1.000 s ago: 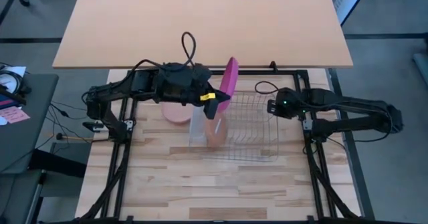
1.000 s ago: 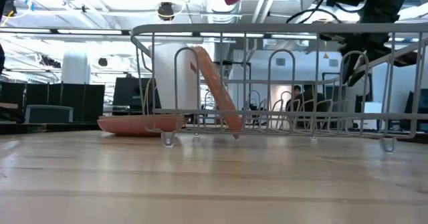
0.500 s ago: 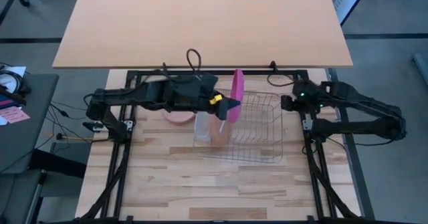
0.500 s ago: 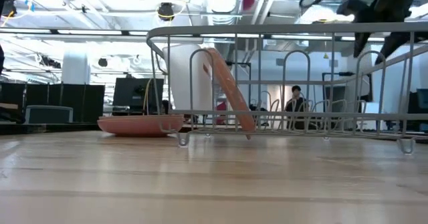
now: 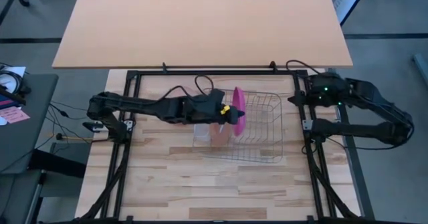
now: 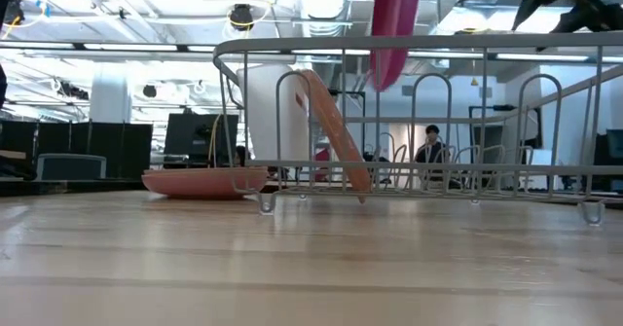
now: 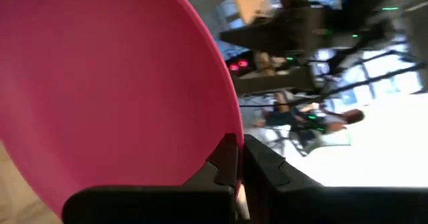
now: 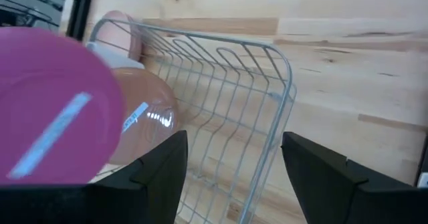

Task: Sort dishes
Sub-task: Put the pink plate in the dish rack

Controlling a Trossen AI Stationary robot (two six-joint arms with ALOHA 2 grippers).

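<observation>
My left gripper (image 5: 231,112) is shut on a magenta plate (image 5: 239,107), which stands on edge over the silver wire rack (image 5: 253,129). The low view shows the plate's lower part (image 6: 393,34) dipping just below the rack's top rail. An orange-tan plate (image 6: 331,126) leans in the rack's left end. A reddish-pink plate (image 6: 200,182) lies flat on the table left of the rack. My right gripper (image 8: 234,170) is open, up at the table's far right (image 5: 297,99), with nothing between its fingers. My left gripper pinches the magenta plate's rim (image 7: 221,134) between its two fingers (image 7: 226,162), one on each face. The fingers reach in nearly level from the table's left. The plate stands upright on edge, clear of the rack's wires and of the table.
A translucent white tray (image 6: 255,112) stands at the rack's left end, behind the orange-tan plate. The wooden table (image 5: 200,184) in front of the rack lies bare. The black frame rails (image 5: 127,137) run along both sides.
My left gripper has come down and toward the table's right with the magenta plate, rolling it upright on edge over the rack. My right gripper has come away from the rack's far right corner, rising toward the far right. The rack has slid a little to the right.
</observation>
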